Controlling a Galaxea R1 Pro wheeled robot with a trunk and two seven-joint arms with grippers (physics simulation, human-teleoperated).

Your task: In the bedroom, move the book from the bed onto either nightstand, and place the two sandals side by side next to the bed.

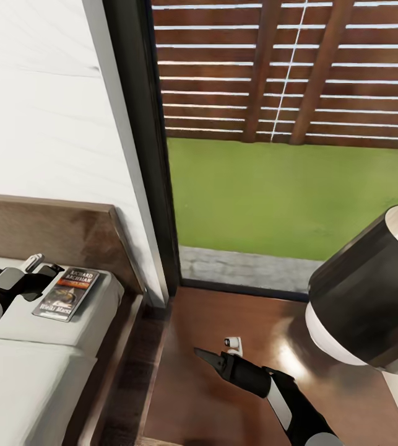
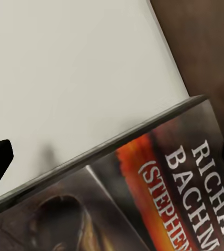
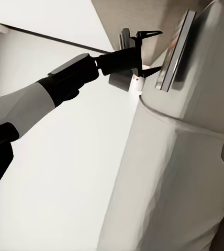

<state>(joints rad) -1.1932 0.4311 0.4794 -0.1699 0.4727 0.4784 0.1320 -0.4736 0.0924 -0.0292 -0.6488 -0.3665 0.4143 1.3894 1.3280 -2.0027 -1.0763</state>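
1. Book (image 1: 67,292): lies flat on the bed (image 1: 31,371) near the headboard (image 1: 50,232).
2. Left gripper (image 1: 49,271): jaws wide, straddling its edge, not yet closed.
3. Next, I judge: close, lift, carry to the nightstand (image 1: 223,396).
4. Right gripper (image 1: 214,353): its jaws are open.

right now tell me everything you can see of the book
The book is a thin paperback with a dark glossy cover, an orange band and white author lettering. It lies flat, cover up, on the light-grey mattress near the wooden headboard. The left pincer is open at its edge, not yet closed on it.
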